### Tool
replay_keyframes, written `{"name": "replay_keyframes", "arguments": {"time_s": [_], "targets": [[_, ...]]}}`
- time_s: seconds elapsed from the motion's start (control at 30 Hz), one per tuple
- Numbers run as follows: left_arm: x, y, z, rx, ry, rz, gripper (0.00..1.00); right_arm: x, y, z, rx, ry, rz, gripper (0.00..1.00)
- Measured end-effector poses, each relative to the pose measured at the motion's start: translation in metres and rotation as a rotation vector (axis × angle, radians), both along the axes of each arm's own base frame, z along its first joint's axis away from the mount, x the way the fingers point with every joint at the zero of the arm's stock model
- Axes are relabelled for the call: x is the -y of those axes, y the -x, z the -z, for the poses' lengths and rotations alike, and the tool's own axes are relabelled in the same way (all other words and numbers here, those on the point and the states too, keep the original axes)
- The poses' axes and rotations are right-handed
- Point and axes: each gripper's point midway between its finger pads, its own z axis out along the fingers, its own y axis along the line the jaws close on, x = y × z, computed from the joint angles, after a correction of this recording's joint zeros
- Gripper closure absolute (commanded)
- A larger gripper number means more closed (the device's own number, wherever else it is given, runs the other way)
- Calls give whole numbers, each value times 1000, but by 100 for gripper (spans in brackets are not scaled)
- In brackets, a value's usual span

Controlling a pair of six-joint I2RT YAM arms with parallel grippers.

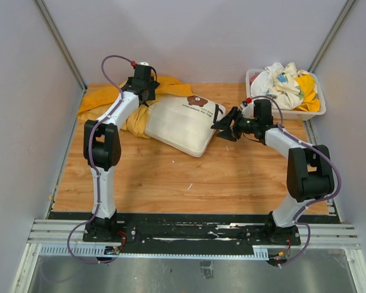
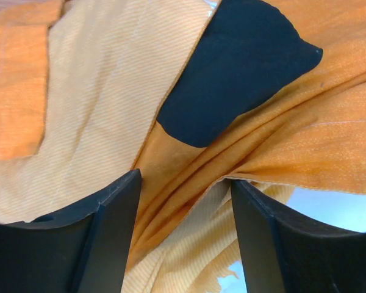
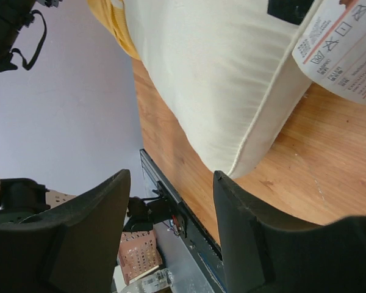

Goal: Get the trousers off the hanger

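The orange-yellow trousers lie bunched at the back left of the table, partly under a cream cushion. My left gripper hovers right over them. In the left wrist view it is open, and a fold of the trousers runs between the fingers without being pinched. A smooth black piece sits among the folds; I cannot tell whether it is the hanger. My right gripper is open at the cushion's right edge, with nothing between its fingers.
A white basket heaped with clothes stands at the back right corner. A care label hangs from the cushion. Grey walls close in the table on the left, back and right.
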Motion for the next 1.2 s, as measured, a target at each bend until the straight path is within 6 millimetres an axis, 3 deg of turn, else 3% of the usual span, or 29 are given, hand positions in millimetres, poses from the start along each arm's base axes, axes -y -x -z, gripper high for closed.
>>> {"name": "replay_keyframes", "arguments": {"time_s": [0.13, 0.27, 0.33, 0.43, 0.57, 0.67, 0.77, 0.83, 0.97, 1.2], "targets": [[6, -1, 9, -19, 9, 28, 68, -2, -1, 14, -5, 79, -12, 42], [13, 5, 20, -52, 33, 56, 79, -11, -3, 25, 21, 175, -51, 40], [15, 12, 33, -82, 41, 66, 78, -15, -2, 32, 27, 213, -70, 39], [15, 19, 44, -109, 46, 73, 68, -21, 1, 49, 16, 271, -93, 37], [17, 24, 38, -108, 64, 83, 68, -23, 1, 74, -14, 342, -110, 36], [20, 29, 32, -105, 84, 98, 98, -25, -1, 85, -23, 376, -116, 39], [24, 31, 32, -115, 101, 114, 100, -27, -7, 87, -14, 396, -122, 51], [28, 35, 35, -136, 120, 127, 100, -30, -10, 86, 2, 405, -131, 68], [37, 39, 34, -155, 166, 140, 100, -33, -12, 86, 19, 410, -139, 92], [65, 50, 0, -158, 267, 174, 96, -36, -14, 87, 26, 408, -142, 88]]}}
